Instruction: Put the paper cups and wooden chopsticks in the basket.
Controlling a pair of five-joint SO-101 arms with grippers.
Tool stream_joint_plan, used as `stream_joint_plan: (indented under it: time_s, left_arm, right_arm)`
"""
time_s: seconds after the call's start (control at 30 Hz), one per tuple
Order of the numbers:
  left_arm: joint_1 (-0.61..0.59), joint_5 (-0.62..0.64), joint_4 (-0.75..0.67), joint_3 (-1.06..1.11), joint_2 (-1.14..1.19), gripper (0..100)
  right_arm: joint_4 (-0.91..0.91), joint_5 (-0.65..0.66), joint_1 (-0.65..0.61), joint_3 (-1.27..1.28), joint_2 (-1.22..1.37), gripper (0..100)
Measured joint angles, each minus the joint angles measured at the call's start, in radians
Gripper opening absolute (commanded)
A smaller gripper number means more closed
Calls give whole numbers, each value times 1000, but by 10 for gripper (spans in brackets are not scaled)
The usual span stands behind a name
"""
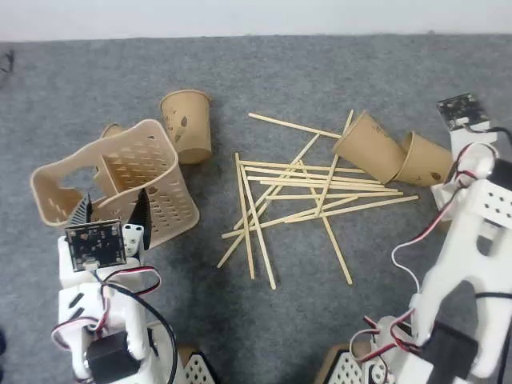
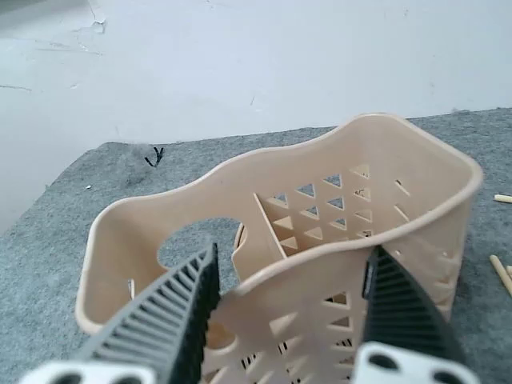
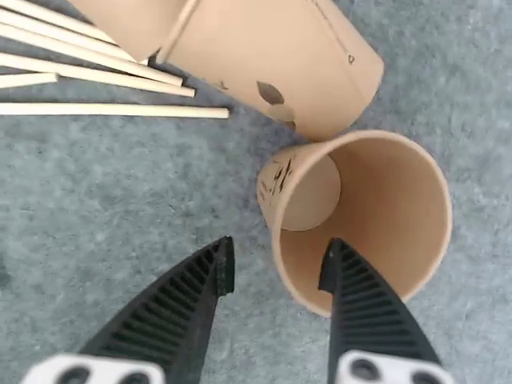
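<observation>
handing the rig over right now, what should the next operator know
Left hand: open, astride the basket's near wall.
Right hand: open, astride the rim of a paper cup lying on its side.
Second cup lies beside it, and a third cup is by the basket. The wooden chopsticks are scattered mid-table.
Done: nothing visibly in the basket.
Left: every cup and chopstick.
</observation>
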Motion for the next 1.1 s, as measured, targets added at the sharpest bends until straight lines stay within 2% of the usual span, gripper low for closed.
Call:
stream_joint_plan:
  time_s: [0.13,0.33,0.83,0.97,1.1]
  left_arm:
    - [0,0,0,0,0,276]
    - [0,0,0,0,0,276]
    - [0,0,0,0,0,276]
    - [0,0,0,0,0,276]
    - [-3,0,11,-3,0,276]
  right_arm:
    - [-49,0,2,0,66,170]
    - [-78,-2,11,0,109,8]
    - [-106,0,11,0,-15,6]
    - [-6,0,-6,-75,-77,6]
    - [198,0,-110,-321,-137,6]
